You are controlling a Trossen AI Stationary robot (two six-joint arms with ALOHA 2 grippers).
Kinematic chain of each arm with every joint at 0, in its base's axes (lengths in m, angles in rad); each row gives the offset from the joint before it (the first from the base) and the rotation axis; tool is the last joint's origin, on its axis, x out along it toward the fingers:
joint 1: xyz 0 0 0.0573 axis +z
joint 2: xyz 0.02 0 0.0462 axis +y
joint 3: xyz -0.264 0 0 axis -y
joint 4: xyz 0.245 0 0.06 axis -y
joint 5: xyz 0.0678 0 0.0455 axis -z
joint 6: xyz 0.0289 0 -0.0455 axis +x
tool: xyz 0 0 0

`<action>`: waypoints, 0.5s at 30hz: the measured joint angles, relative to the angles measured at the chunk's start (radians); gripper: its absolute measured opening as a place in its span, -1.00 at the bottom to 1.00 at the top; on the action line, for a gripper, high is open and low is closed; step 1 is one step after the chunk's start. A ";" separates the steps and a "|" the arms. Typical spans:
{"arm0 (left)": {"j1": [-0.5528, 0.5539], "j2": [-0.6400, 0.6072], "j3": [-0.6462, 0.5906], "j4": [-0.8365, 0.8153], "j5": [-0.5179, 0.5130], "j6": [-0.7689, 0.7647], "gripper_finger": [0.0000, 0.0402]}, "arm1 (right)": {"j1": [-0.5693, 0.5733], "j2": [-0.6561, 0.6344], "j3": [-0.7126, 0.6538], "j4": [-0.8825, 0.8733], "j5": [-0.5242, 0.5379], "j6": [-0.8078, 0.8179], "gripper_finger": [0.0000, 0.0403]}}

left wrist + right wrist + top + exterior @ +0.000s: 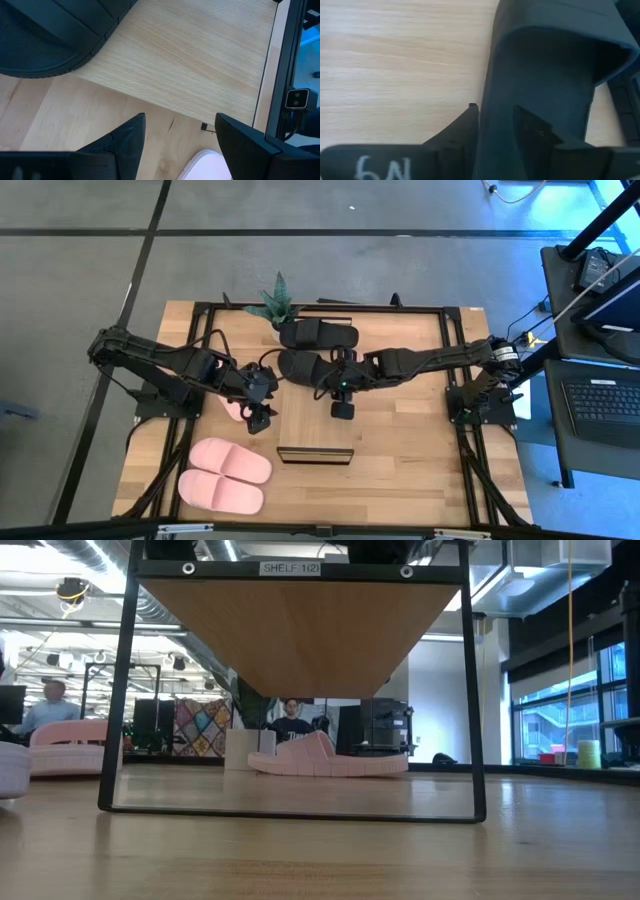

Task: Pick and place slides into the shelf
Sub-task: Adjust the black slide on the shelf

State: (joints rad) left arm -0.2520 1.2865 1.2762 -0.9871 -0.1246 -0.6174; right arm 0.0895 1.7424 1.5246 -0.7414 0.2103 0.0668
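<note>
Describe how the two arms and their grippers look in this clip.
Both arms are dark, slim and jointed, with black cables running along them. The left gripper has two matte black wedge-shaped fingers. The right gripper has the same dark fingers, with pale handwritten characters on its body. A small green light shows near the right wrist.

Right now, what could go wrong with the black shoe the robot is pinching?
1. The right gripper has its jaws around only the thin side edge of one black slide, so the slide might twist or slip out when lifted.
2. The other black slide and a small plant sit close by, so a swing could bump them.
3. The left gripper, jaws open, hangs near the shelf, so the arms could crowd each other.
</note>
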 joint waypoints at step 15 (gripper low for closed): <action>0.000 0.000 0.000 0.000 0.000 0.000 0.14 | 0.001 0.004 -0.008 -0.005 0.013 -0.026 -0.43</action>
State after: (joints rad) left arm -0.2520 1.2865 1.2762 -0.9871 -0.1246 -0.6178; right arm 0.0902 1.7462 1.5169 -0.7460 0.2236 0.0406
